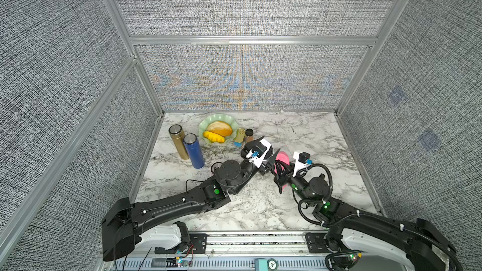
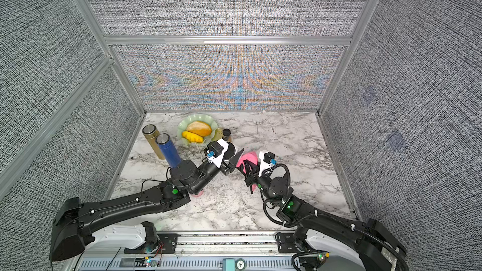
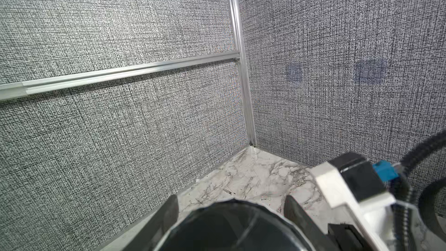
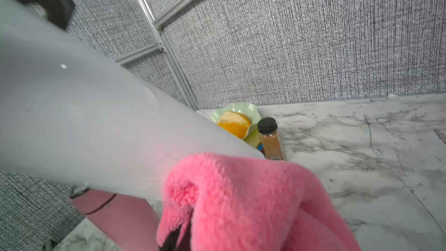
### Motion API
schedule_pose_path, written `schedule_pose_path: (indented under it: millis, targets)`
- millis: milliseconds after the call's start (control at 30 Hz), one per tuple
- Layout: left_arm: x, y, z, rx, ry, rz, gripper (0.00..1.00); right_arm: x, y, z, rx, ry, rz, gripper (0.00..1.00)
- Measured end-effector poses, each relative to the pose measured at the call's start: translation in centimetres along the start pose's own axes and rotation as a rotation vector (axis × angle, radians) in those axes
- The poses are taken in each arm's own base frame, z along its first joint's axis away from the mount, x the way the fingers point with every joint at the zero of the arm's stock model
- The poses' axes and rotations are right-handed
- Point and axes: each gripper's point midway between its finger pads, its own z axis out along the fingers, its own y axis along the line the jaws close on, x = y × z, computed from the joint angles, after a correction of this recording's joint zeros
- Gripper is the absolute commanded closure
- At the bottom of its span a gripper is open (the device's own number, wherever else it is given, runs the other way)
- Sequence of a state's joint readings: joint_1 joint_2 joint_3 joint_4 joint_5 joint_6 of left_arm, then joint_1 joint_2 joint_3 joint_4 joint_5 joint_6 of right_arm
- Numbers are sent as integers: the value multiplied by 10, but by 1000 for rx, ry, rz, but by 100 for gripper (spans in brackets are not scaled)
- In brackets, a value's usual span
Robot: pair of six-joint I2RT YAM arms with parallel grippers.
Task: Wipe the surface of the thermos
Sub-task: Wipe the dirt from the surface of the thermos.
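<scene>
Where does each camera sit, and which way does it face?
Top views: above the robot's base, looking down at the marble table; left arm and right arm show.
Left wrist: behind the left gripper, facing a wall corner; its fingers flank the thermos.
Right wrist: facing the thermos and back wall; pink cloth covers the right gripper.
Shared: both wrist views show the thermos.

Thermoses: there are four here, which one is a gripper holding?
The white thermos, clamped in the left gripper; the gold thermos and blue thermos stand untouched.
</scene>
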State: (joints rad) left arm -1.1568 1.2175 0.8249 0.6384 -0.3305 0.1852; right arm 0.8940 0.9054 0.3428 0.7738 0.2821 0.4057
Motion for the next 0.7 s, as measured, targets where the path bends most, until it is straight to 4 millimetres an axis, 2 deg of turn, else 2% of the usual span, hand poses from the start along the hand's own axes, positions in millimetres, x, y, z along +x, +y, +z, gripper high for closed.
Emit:
schedule_pose_path:
  millis: [133, 200, 267, 433, 500, 567, 600, 700]
  targets:
    - [6, -6, -8, 37, -15, 4, 100, -51, 25, -4, -75, -108, 34, 100]
    - [5, -10, -12, 64, -31, 10, 100, -55, 28, -6, -89, -118, 38, 100]
    - [3, -13, -15, 88, -46, 18, 100, -46, 26, -3, -87, -99, 41, 100]
    - [12, -18, -21, 122, -35, 60, 100, 12, -9, 8, 5, 4, 62, 100]
    - [18, -22, -22, 141, -20, 72, 100, 24, -16, 9, 22, 32, 72, 100]
    - [15, -22, -23, 148, -32, 75, 100, 17, -13, 9, 15, 20, 81, 100]
    - [10, -22, -24, 148, -49, 73, 100, 6, -8, 10, 3, 5, 85, 100]
    - [-3, -24, -27, 170, -101, 62, 100, -39, 19, 7, -85, -77, 108, 100]
